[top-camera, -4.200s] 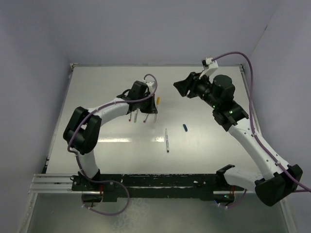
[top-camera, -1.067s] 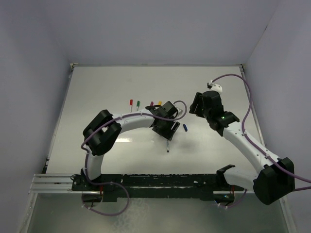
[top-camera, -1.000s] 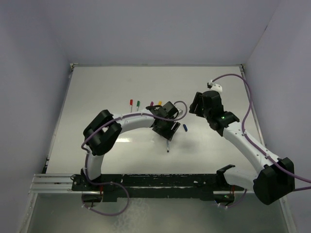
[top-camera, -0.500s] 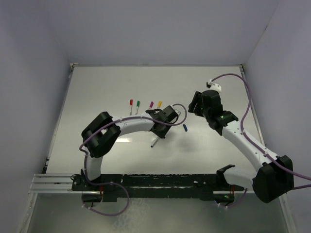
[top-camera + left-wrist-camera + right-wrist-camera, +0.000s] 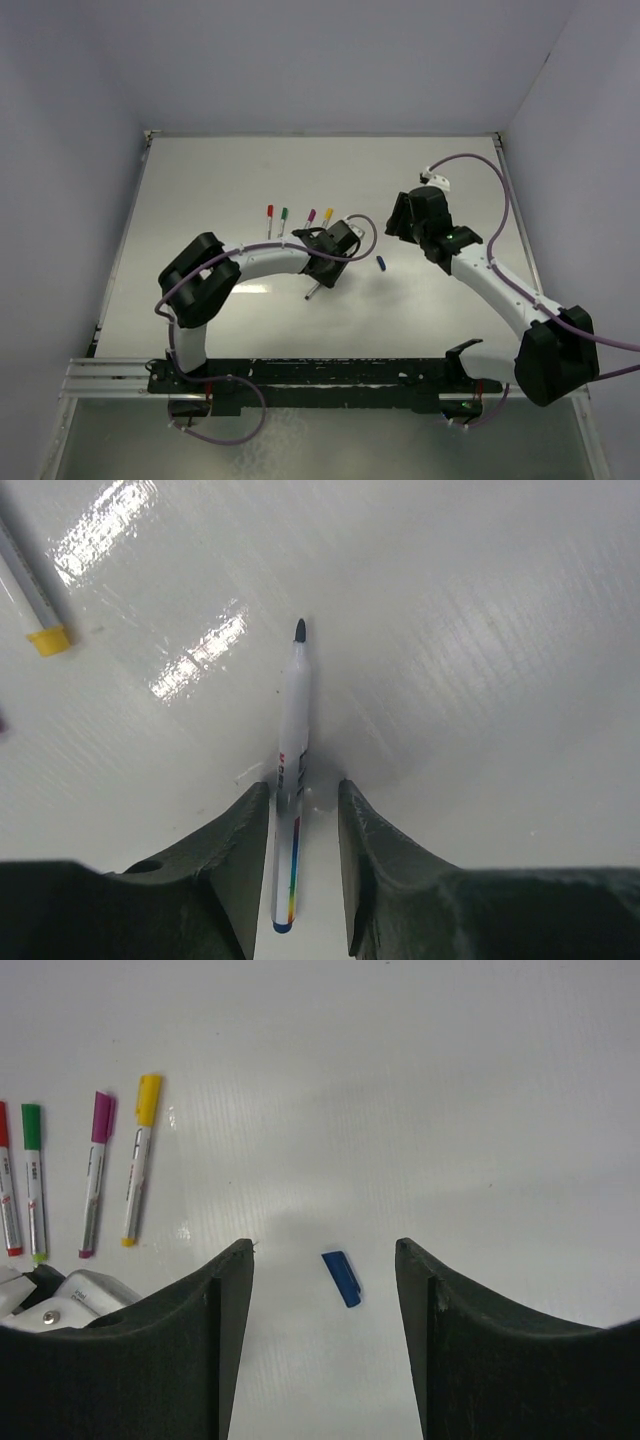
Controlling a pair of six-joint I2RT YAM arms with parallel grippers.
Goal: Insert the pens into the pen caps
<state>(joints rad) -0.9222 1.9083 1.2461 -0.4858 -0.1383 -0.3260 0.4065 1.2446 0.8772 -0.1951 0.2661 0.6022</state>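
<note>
An uncapped silvery pen with a dark tip lies between my left gripper's fingers, against the left one, and moves with them. In the top view the pen sticks out below the left gripper. The blue cap lies on the table between the part-open fingers of my right gripper, below them. In the top view the blue cap lies just down-left of the right gripper. Red, green, purple and yellow capped pens lie in a row.
The row of capped pens lies just behind the left gripper. The yellow pen's end shows at the left edge of the left wrist view. The white table's raised rim runs along the left side.
My left gripper has moved left and turned, carrying the uncapped pen with it. The right gripper has come down and nearer to me. The blue cap has not moved.
</note>
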